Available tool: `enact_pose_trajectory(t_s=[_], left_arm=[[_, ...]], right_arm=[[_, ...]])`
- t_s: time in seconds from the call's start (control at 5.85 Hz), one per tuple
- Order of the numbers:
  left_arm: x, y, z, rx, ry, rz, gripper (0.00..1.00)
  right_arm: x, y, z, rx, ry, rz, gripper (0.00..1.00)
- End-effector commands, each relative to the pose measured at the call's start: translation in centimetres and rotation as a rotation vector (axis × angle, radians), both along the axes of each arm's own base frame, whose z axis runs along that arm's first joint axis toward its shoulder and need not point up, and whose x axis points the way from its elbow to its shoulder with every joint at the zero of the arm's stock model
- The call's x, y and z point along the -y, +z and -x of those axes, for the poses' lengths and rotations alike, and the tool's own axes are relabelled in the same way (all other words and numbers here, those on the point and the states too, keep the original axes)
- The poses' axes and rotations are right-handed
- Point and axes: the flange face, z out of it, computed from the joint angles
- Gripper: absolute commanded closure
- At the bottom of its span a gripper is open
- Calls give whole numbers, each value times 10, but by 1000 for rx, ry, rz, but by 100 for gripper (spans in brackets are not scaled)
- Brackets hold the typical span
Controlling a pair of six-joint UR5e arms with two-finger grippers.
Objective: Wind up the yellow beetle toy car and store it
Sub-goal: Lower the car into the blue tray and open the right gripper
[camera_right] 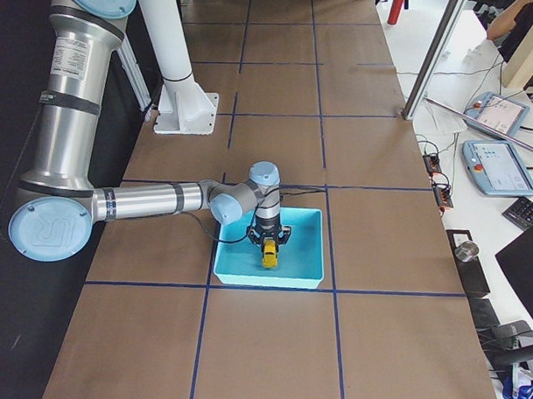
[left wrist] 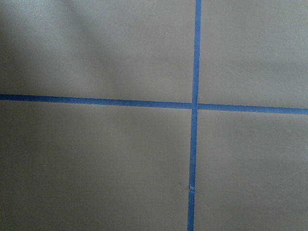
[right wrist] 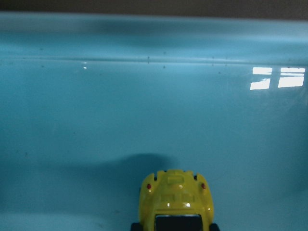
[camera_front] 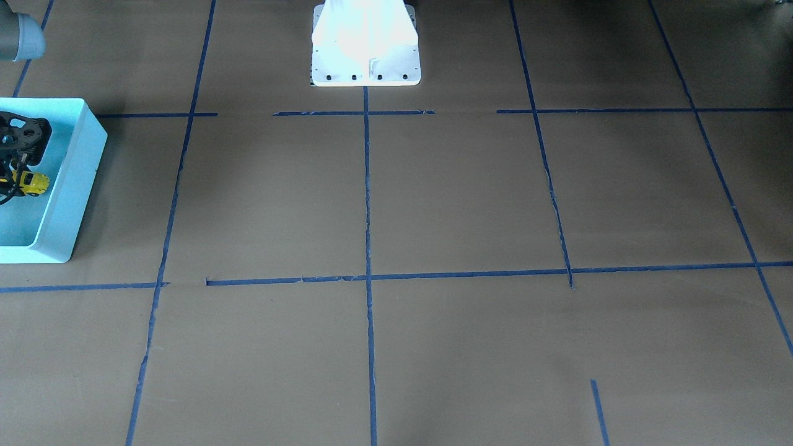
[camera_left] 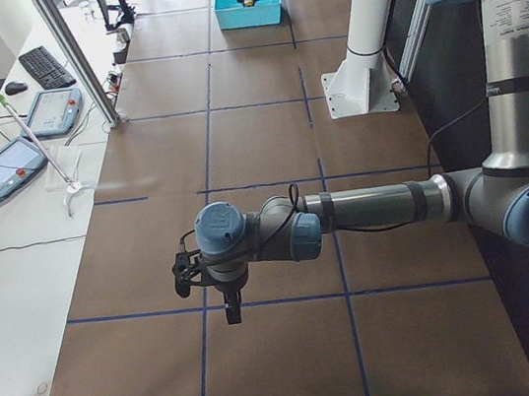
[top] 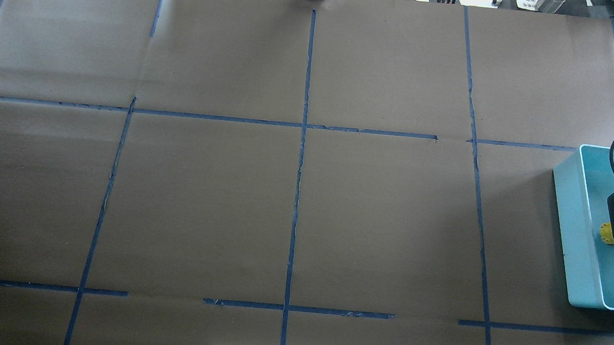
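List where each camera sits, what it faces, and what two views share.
Front-facing: across the table, looking down toward the robot; base, right gripper at light blue bin.
Overhead: behind the robot, facing forward; base edge, right gripper.
Exterior left: table's left end; left arm, left gripper near.
Exterior right: table's right end; right arm near.
Left wrist: down onto taped table; no robot parts.
Right wrist: into the bin; right gripper fingertips.
Shared: front-facing and right wrist both show the yellow beetle toy car.
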Motion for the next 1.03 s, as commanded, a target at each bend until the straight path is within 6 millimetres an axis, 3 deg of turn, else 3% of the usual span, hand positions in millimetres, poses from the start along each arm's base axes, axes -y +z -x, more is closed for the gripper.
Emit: enact_pose_trajectory(t_s=[0.0,0.34,0.68,0.85], left_arm=[[0,0,-1,0,2,-1,0],[1,-1,-1,0,2,-3,0],[1,-1,-1,0,2,-3,0],[1,-1,-1,0,2,-3,0]], right_arm=[[0,1,1,-1,2,3,59],[0,0,1,1,1,2,0],[0,-9,1,23,-2,-2,0],[-10,-36,-6,81,-11,-6,0]])
